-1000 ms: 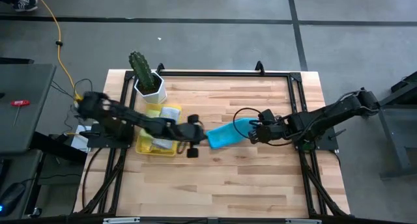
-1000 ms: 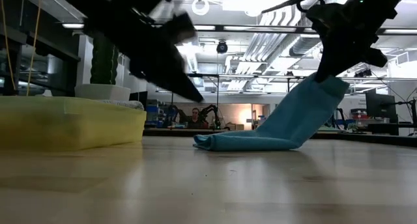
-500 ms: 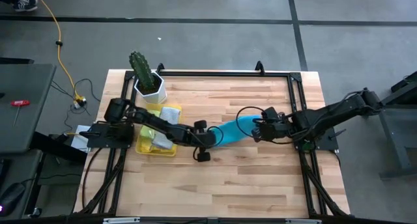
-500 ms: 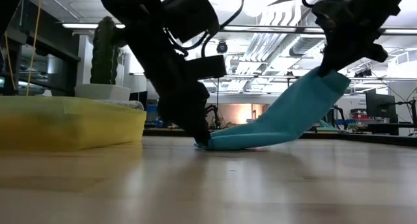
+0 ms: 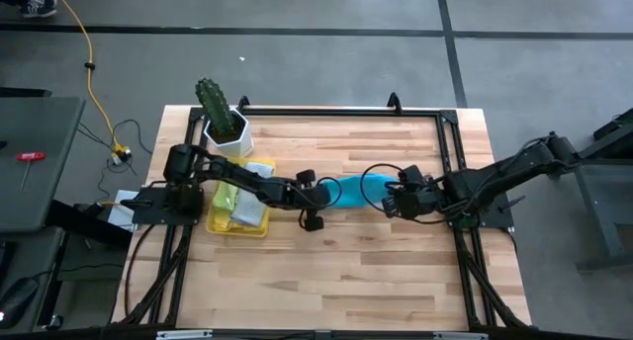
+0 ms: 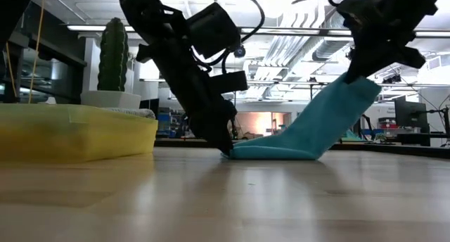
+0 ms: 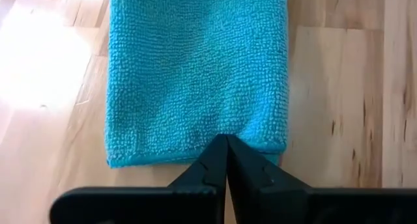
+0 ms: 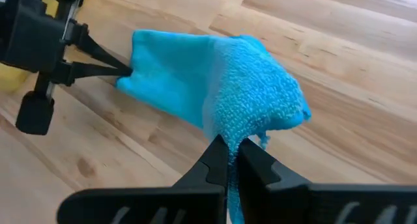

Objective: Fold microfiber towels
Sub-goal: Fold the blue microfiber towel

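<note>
Mid-table, centre of the high view, my blue towel (image 5: 352, 194) stretches between both arms. My left gripper (image 7: 226, 146) pinches its low edge against the wood; my right gripper (image 8: 232, 149) clamps the raised end. I'd carry right over left evenly, keeping edges aligned.

Seen from above, the left arm stretches from the left edge toward frame centre, its gripper (image 5: 324, 193) closed; the right arm reaches in from the right, its gripper (image 5: 388, 201) also closed
</note>
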Tool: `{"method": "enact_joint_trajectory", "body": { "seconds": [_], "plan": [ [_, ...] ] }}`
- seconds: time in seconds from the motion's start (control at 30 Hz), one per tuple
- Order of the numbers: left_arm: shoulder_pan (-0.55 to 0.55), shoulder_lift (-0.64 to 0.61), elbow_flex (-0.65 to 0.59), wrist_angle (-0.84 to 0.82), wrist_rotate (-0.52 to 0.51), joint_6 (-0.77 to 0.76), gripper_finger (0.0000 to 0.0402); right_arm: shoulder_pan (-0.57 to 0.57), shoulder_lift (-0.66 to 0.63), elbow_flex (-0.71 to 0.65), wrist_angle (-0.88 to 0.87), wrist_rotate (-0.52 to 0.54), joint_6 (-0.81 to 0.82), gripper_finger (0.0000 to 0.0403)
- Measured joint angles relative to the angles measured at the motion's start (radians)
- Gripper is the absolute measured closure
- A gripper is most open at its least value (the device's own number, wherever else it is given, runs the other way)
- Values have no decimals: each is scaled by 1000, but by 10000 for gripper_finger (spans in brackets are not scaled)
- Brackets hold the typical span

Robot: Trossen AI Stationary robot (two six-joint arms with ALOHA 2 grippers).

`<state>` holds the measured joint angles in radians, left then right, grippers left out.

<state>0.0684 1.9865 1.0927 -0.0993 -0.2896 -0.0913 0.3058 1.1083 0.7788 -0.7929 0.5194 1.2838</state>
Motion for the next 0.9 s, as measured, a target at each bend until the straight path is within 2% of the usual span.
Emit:
{"method": "enact_joint_trajectory", "body": {
  "seconds": [0.1, 0.5, 0.9],
  "plan": [
    [-4, 0, 0, 3, 4, 19, 401, -15, 44, 0, 64, 5, -9, 403],
    [-12, 2, -2, 10, -17, 35, 402, -122, 262, 0, 447, -10, -223, 403],
    [-12, 3, -3, 20, -17, 35, 402, -191, 497, 0, 826, -112, -325, 403]
  ]
}}
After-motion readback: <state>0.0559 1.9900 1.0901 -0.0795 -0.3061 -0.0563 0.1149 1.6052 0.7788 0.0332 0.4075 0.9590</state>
